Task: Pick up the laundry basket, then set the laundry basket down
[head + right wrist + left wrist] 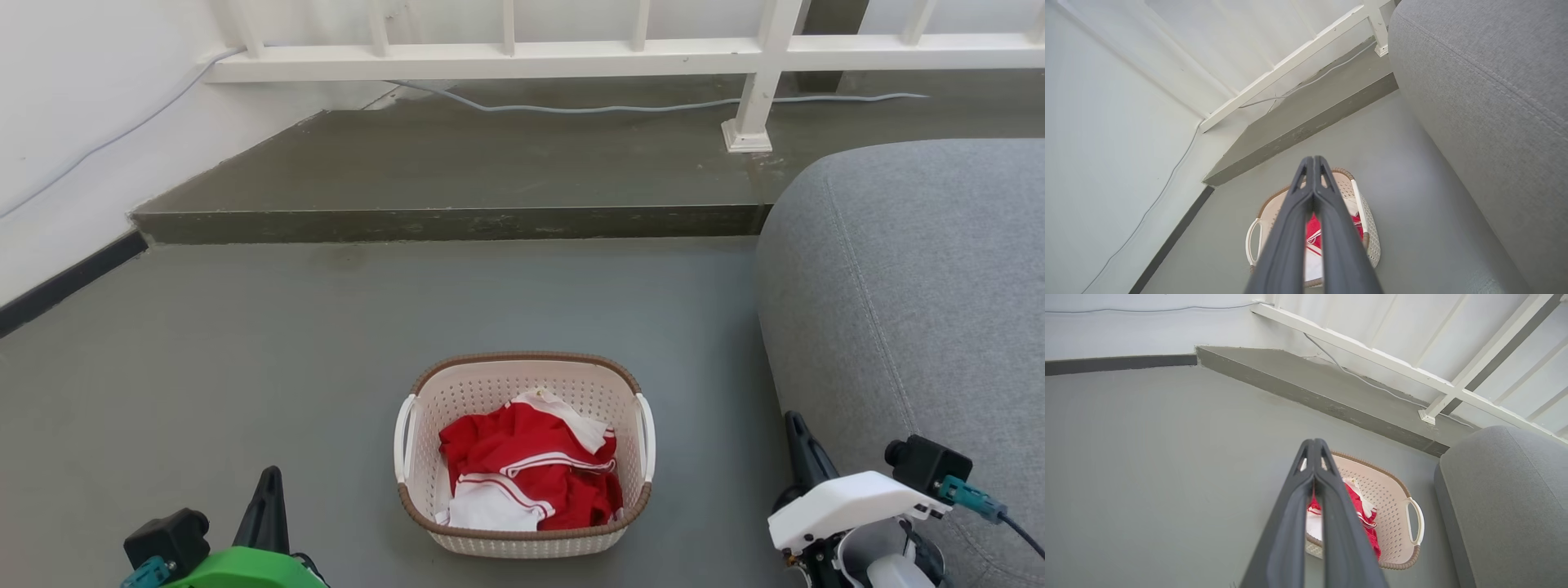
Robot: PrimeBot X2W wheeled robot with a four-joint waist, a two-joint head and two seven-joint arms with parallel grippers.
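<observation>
The laundry basket (522, 453) stands on the grey floor in the lower middle of the head view: cream-white perforated plastic, brown woven-look rim, white side handles, red and white clothes inside. My left gripper (270, 474) is at the lower left, well apart from the basket, fingers shut with nothing held. My right gripper (793, 420) is at the lower right, also apart from it and shut on nothing. In the left wrist view the shut left gripper (1314, 442) partly covers the basket (1392, 506). In the right wrist view the shut right gripper (1313, 158) crosses the basket (1367, 228).
A grey sofa (922, 310) fills the right side, close to my right gripper. A raised concrete step (449, 222) runs across behind the basket, with a white railing (759, 90) and a cable (588, 106) on it. A white wall (73, 131) with dark skirting stands at the left.
</observation>
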